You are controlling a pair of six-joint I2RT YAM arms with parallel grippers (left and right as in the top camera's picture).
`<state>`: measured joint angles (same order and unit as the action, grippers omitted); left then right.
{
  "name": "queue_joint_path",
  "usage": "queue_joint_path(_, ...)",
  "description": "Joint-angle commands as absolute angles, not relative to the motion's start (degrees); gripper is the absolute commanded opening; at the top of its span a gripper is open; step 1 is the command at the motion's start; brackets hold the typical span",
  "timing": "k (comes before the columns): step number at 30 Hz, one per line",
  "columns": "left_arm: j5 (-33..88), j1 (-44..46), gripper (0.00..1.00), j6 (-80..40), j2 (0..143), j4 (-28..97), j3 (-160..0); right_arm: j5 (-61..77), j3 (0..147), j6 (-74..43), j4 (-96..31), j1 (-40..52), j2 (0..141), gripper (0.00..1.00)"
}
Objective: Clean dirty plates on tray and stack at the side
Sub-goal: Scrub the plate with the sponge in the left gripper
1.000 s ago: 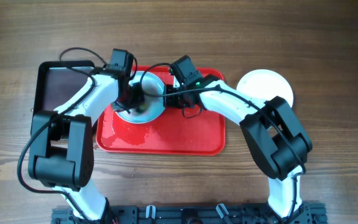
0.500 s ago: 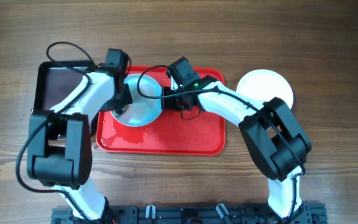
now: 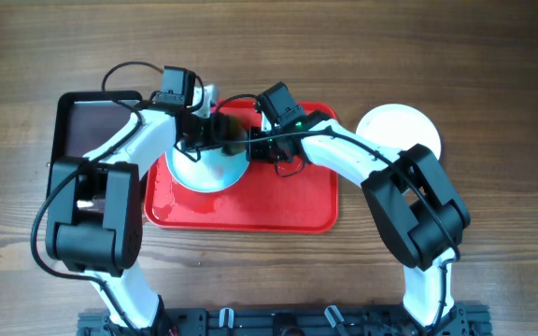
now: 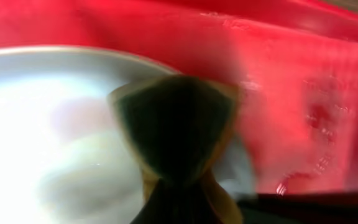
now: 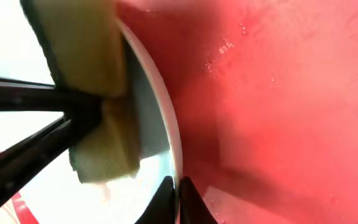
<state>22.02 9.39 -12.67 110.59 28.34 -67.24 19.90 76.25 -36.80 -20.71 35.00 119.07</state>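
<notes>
A pale plate [image 3: 204, 166] lies on the left part of the red tray [image 3: 278, 201], raised at its right rim. My right gripper [image 3: 253, 140] is shut on that rim; in the right wrist view the fingertips [image 5: 177, 198] pinch the plate's edge [image 5: 148, 112]. My left gripper [image 3: 220, 131] is shut on a yellow sponge with a dark scouring face [image 4: 173, 124] and presses it on the plate [image 4: 36, 124] near the held rim. The sponge [image 5: 86, 56] also shows in the right wrist view. A faint pinkish smear is visible on the plate.
White plate ware [image 3: 398, 131] sits on the wooden table right of the tray; I cannot tell how many plates it holds. A narrow black tray [image 3: 92, 126] stands left of the red tray. The red tray's floor [image 5: 278, 112] is wet with droplets.
My left gripper has swept the sponge from the plate's left side across to its upper right, beside the right gripper. The right gripper has kept its hold on the rim.
</notes>
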Motion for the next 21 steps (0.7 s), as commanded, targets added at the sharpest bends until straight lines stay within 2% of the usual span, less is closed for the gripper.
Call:
queue_joint_path(1,-3.1,9.2,0.04,-27.4,111.0,33.0,-66.9,19.8,76.3,-35.7,-21.4,35.8,120.6,0.04)
queue_joint_path(6,-26.0,9.2,0.04,-33.1,111.0,40.1,-66.9,19.8,76.3,-35.8,-21.4,35.8,120.6,0.04)
queue_joint_path(10,-29.1,9.2,0.04,-33.7,110.9,43.5,-66.9,19.8,76.3,-35.8,-21.3,35.8,120.6,0.04)
queue_joint_path(13,-22.9,9.2,0.04,-33.7,110.8,45.7,-68.0,19.8,76.3,-35.9,-21.2,35.8,120.6,0.04)
queue_joint_path(18,7.6,9.1,0.04,-25.6,110.3,49.4,-74.2,19.8,76.3,-35.9,-21.4,35.8,120.6,0.04)
queue_joint_path(21,13.8,9.1,0.04,-23.7,109.8,52.4,-78.7,19.8,76.3,-35.7,-21.5,35.8,120.6,0.04)
